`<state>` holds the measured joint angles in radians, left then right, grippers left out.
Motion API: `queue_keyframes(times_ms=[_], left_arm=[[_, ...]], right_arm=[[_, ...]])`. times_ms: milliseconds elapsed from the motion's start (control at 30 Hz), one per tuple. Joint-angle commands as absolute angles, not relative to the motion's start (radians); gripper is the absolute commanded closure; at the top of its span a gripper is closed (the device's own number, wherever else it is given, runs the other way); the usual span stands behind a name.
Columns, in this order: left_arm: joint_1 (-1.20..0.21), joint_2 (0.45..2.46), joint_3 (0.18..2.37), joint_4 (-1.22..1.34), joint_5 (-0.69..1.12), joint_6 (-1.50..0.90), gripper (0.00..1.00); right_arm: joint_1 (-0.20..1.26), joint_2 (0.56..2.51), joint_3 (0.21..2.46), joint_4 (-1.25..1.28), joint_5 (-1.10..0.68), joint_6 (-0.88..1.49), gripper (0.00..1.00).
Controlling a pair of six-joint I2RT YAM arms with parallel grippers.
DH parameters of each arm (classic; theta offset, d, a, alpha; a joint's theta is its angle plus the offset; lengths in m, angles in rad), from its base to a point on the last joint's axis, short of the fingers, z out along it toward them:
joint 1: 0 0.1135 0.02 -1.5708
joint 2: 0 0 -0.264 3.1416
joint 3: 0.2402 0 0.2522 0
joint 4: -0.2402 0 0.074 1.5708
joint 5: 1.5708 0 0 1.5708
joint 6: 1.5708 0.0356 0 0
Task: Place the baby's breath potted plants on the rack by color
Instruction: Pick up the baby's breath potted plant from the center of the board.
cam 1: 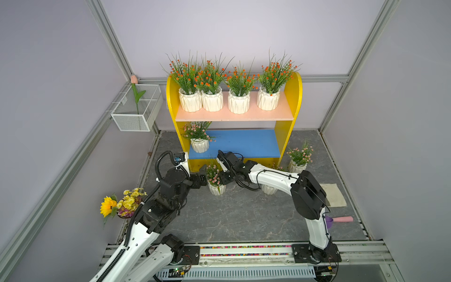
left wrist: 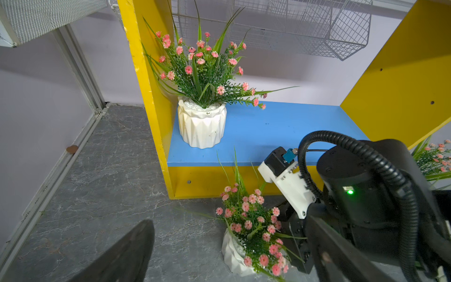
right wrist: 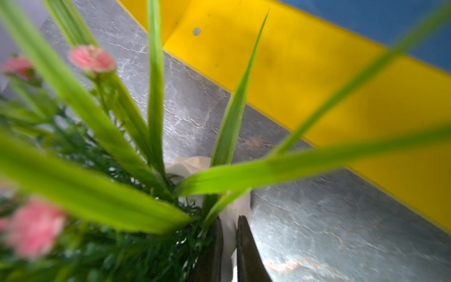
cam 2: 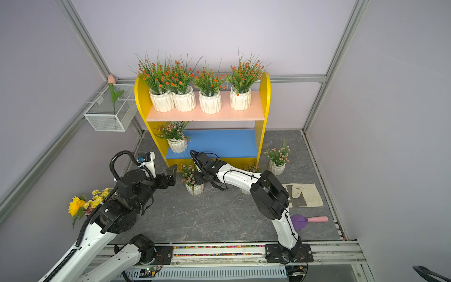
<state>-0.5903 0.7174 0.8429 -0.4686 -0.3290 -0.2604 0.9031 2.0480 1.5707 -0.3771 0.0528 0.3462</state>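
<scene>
The right gripper (right wrist: 229,225) is pinching the white rim of the front pink plant (cam 1: 214,177). Its jaws are drawn in narrow, and the right wrist view is showing the pot's edge caught between them. That pot is sitting on the grey bench (cam 1: 239,214) just in front of the rack (cam 1: 292,97), toward the rack's left end, and its base is looking planted on the surface. The left gripper (cam 1: 200,176) is hanging just beside the same plant on the opposite side — jaws spread wide, holding nothing.

Up on the rack, the four orange plants (cam 1: 240,83) are standing upright in a row along the peach upper board (cam 1: 244,116). The two at the left end are touching pot to pot. On the blue lower board (cam 1: 244,144), the shelved pink plant (cam 1: 199,139) is standing upright in the left corner, close against the yellow side panel.

Two more pinks are standing on the bench. The half-hidden pink plant (cam 1: 269,190) is peeking out from under the right arm near the rack's right foot. The far pink plant (cam 1: 299,157) is standing just beside the rack's right panel, toward the bench's right edge.

The sunflower bouquet (cam 1: 117,203) is sitting at the bench's left edge, and a cloth (cam 1: 338,197) is lying flat near the right edge.
</scene>
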Motion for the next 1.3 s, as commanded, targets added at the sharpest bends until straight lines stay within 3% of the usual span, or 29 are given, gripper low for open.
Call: queue_keyframes(times_ms=[0,200,667,900,1267], left_arm=[[-0.594,0.715,0.837,-0.459,-0.313,-0.272,0.00],[-0.594,0.718,0.818,-0.431,-0.292,-0.273,0.00],[-0.595,0.797,0.824,-0.400,-0.251,-0.269,0.00],[-0.595,0.783,0.809,-0.413,-0.242,-0.276,0.00],[-0.596,0.788,0.687,-0.302,-0.071,-0.328,0.00]], right_arm=[[0.888,2.012,1.491,-0.482,0.096,0.330,0.90],[0.882,1.932,1.383,-0.485,0.091,0.336,0.91],[0.881,1.928,1.339,-0.466,0.072,0.351,0.80],[0.875,1.909,1.344,-0.473,0.069,0.328,0.88],[0.803,1.794,1.350,-0.510,-0.008,0.266,0.90]])
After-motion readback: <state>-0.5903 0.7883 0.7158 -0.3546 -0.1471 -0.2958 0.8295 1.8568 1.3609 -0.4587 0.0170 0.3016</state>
